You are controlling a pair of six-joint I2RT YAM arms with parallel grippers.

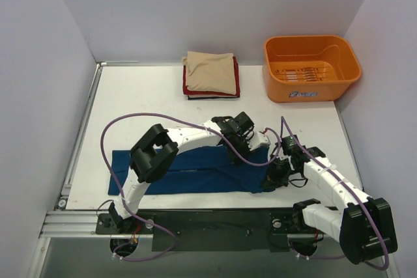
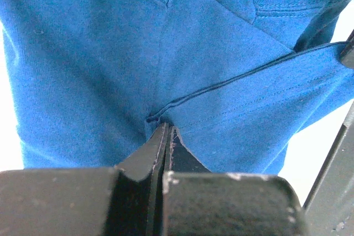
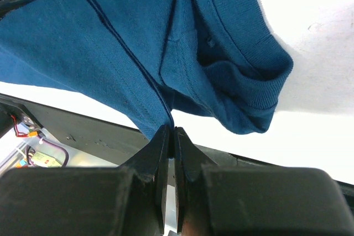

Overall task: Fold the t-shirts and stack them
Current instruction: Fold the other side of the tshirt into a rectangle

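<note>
Blue t-shirt (image 1: 189,177) lies along near edge of table (image 1: 143,96), a long band folded lengthwise; cross-folds & stacking left, I'd judge. Soft fine-knit cloth w/ stitched hems, ribbed collar. Orange tub (image 1: 311,68) far right: rigid plastic, slotted floor. Folded stack (image 1: 210,75) far centre, beige square atop red & dark ones, so some done. Left gripper (image 2: 166,128) pinched tight on a cloth ridge; right gripper (image 3: 170,131) clamped on hem, shirt's right end.

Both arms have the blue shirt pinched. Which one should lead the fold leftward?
Left, likely. The left fingers pinch the blue shirt on a ridge mid-cloth and would simply retract; the right fingers would have to stretch across.
</note>
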